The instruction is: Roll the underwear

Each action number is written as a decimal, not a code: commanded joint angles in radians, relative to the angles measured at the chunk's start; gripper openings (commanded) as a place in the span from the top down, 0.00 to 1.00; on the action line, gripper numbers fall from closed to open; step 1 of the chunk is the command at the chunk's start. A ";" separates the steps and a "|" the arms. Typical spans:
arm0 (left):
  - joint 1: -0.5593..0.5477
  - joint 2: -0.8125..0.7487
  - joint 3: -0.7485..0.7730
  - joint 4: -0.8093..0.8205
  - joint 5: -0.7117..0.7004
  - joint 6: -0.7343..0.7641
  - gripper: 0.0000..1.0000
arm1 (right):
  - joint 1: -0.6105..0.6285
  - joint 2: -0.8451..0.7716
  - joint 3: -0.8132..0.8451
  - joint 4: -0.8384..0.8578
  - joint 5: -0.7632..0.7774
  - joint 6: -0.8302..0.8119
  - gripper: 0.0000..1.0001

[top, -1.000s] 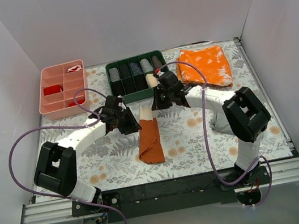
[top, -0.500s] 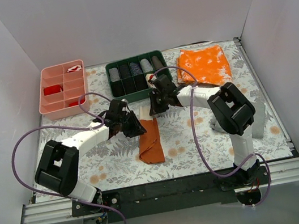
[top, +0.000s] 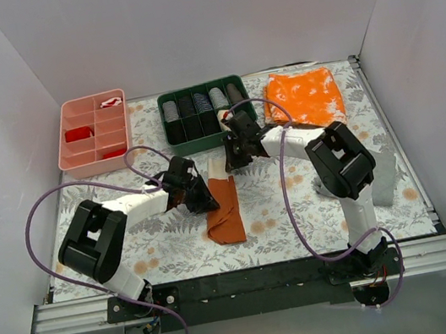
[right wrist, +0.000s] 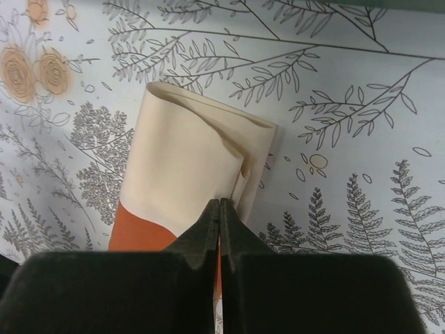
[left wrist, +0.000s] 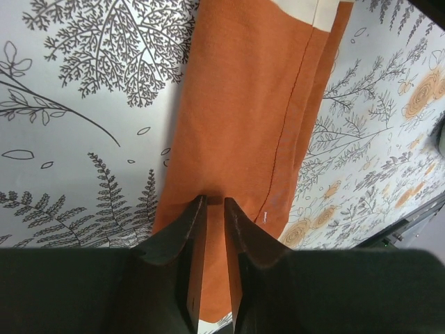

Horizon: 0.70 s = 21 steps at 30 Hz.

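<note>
The underwear (top: 224, 210) lies on the patterned table as a long folded strip, rust-brown with a cream end (top: 218, 170) at the far side. In the left wrist view its rust face (left wrist: 243, 104) fills the middle. My left gripper (top: 201, 195) is low over the strip's left edge; its jaws (left wrist: 215, 202) stand a narrow gap apart, with cloth showing through the gap and no fold caught between them. My right gripper (top: 234, 158) is shut, and its tips (right wrist: 220, 202) rest on the curled cream end (right wrist: 188, 160), close to its right edge.
A pink divided tray (top: 95, 137) sits at the far left. A green tray (top: 201, 112) of rolled cloths stands just beyond the right gripper. A bright orange speckled cloth (top: 306, 97) lies at the far right. White walls close in three sides.
My left gripper has slid right onto the strip and its jaws have narrowed. The right arm's elbow has swung inward while its gripper stayed at the cream end.
</note>
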 commanded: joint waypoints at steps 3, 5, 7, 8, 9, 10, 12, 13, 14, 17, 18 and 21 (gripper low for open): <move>-0.018 0.019 -0.023 0.002 -0.049 -0.011 0.85 | -0.007 0.004 0.026 -0.029 0.021 -0.019 0.99; -0.019 0.006 -0.019 0.002 -0.049 -0.011 0.84 | -0.006 -0.005 0.024 -0.023 0.018 -0.023 0.99; -0.021 -0.013 -0.008 -0.001 -0.044 -0.008 0.84 | -0.006 -0.032 0.014 0.004 0.015 -0.029 0.99; -0.021 -0.021 0.000 -0.010 -0.046 -0.007 0.84 | -0.006 -0.042 0.007 0.018 0.004 -0.030 0.99; -0.021 -0.033 0.007 -0.017 -0.046 -0.003 0.83 | -0.006 -0.064 0.004 0.044 -0.002 -0.033 0.99; -0.021 -0.044 0.026 -0.024 -0.048 -0.003 0.82 | -0.006 -0.074 0.004 0.052 -0.005 -0.032 0.99; -0.021 -0.084 0.046 -0.051 -0.055 -0.002 0.80 | -0.006 -0.097 0.010 0.067 -0.019 -0.035 0.99; -0.021 -0.096 0.064 -0.062 -0.064 0.000 0.79 | -0.004 -0.105 0.013 0.072 -0.023 -0.032 0.99; -0.021 -0.128 0.073 -0.082 -0.072 0.001 0.77 | -0.004 -0.108 0.017 0.076 -0.036 -0.030 0.99; -0.021 -0.168 0.092 -0.114 -0.130 0.003 0.74 | 0.004 -0.107 0.035 0.083 -0.062 -0.024 0.99; -0.021 -0.188 0.087 -0.119 -0.150 0.003 0.73 | 0.007 -0.095 0.049 0.086 -0.068 -0.023 0.99; -0.019 -0.193 0.060 -0.146 -0.224 0.001 0.73 | 0.017 -0.056 0.073 0.081 -0.092 -0.018 0.99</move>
